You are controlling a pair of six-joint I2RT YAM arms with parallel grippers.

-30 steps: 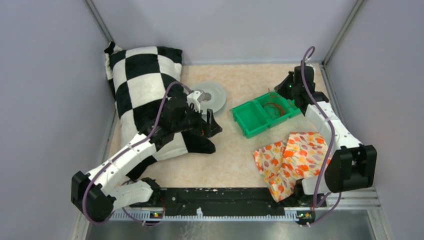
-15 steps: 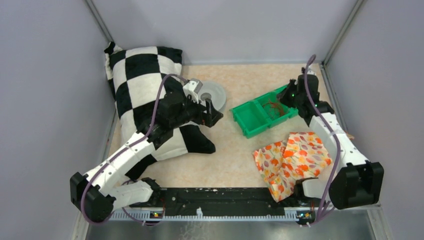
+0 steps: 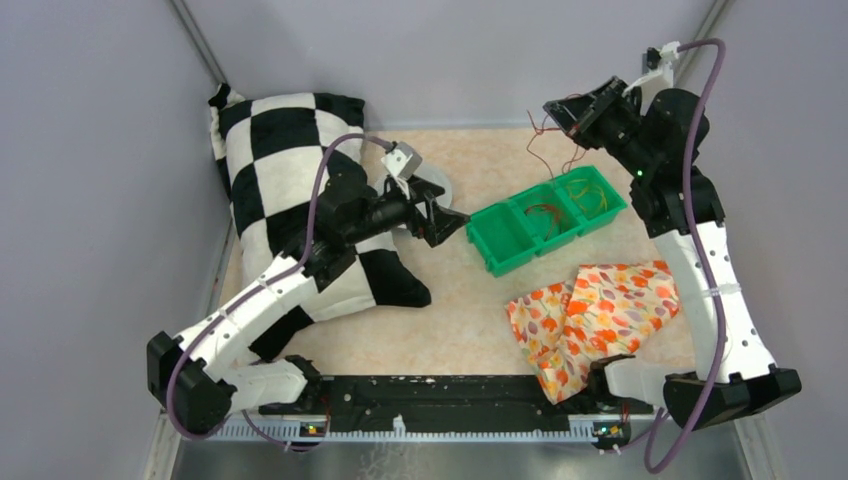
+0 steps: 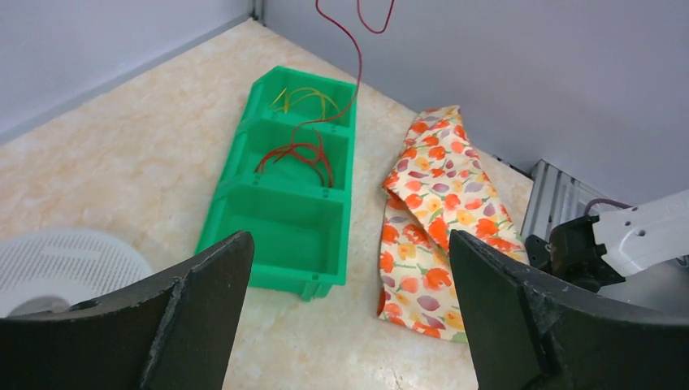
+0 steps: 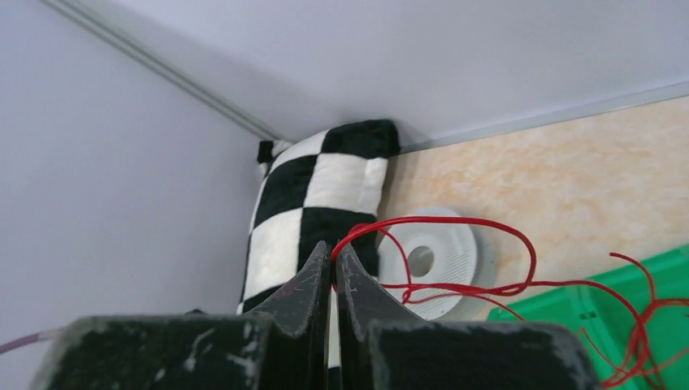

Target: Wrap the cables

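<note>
- robot test cell, laboratory type.
- plain grey walls (image 3: 100, 200) and metal corner posts (image 3: 197, 42) stand behind the green bin (image 3: 503, 237).
- a black mounting rail (image 3: 440, 392) with bolted arm bases (image 3: 275, 382) runs along the table (image 3: 460, 310) edge in front of the bin.

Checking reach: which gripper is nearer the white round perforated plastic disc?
Left. The left gripper hangs open right beside the white perforated disc; the right gripper, pinching a thin red wire, is raised over the far side of the green plastic tray.
</note>
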